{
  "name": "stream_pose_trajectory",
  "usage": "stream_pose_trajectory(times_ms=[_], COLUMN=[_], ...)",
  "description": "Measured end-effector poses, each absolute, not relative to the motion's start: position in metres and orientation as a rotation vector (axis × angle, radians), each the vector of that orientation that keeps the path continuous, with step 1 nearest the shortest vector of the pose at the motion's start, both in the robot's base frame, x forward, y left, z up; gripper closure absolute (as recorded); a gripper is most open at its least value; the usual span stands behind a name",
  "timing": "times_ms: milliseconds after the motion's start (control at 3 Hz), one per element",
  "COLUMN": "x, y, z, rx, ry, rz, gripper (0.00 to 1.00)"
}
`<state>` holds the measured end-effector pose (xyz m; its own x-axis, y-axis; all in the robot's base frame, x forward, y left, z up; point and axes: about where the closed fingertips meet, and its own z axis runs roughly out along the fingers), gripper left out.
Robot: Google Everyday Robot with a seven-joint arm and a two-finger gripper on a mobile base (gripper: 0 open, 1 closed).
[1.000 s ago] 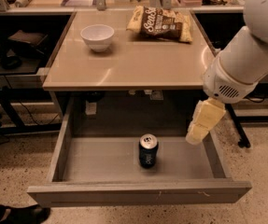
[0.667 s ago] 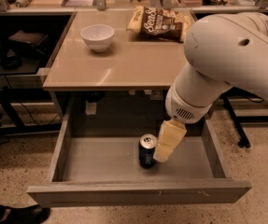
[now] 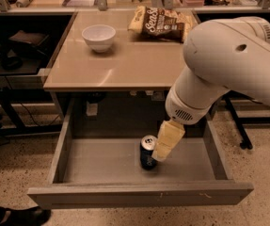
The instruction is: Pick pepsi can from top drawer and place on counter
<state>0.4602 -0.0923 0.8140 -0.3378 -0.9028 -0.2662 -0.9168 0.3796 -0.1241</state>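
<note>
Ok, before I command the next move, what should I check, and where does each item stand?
1. Top drawer open far enough to reach in: ok, it is pulled out and its floor shows.
2. Pepsi can upright: ok, it stands near the middle of the drawer floor.
3. Pincer at the can: ok, it is down inside the drawer, close beside the can and overlapping it in the view.
4. Can actually gripped: cannot tell.
5. Free spot on the counter: ok, there is bare surface in front of the white bowl and the chip bag.
</note>
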Motion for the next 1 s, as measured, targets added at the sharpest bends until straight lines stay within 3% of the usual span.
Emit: stream_pose_trajectory(times_ms=[1000], x=[0.503], y=[-0.039], z=[0.731], rx=[-1.461], ry=[2.326], rz=[0.105], gripper=[0.00])
